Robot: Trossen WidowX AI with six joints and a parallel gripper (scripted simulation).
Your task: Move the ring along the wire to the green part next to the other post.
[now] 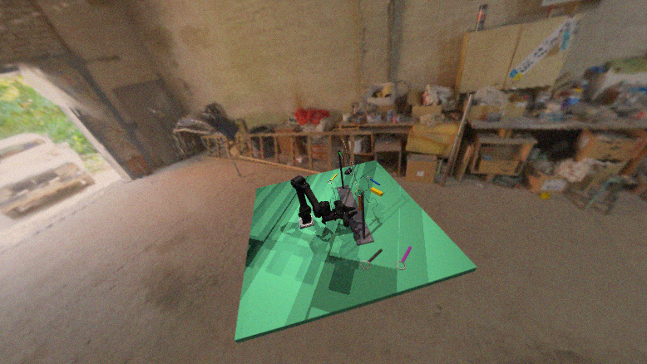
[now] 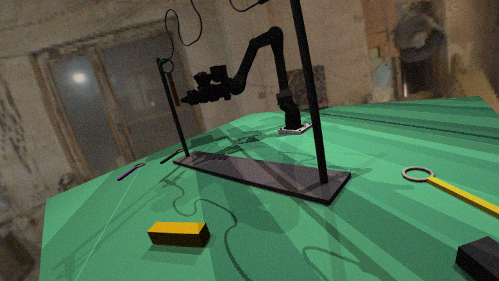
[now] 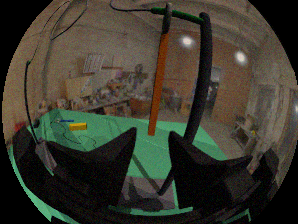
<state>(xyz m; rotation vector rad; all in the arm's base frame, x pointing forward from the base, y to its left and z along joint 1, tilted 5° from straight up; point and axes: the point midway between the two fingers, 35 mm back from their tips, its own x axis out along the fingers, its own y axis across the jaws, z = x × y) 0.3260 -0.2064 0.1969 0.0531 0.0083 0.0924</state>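
The ring hangs on the green part beside one post, with its orange handle pointing down. My gripper is partly open and empty. In the wrist view the handle's lower end shows between the fingertips, apart from both; its depth there is hard to tell. The post stands just beyond the right finger. The thin wire loops above towards the other post, with its green part.
Both posts stand on a dark base plate. A yellow block, a dark block and loose rings with yellow, blue, magenta and dark handles lie around.
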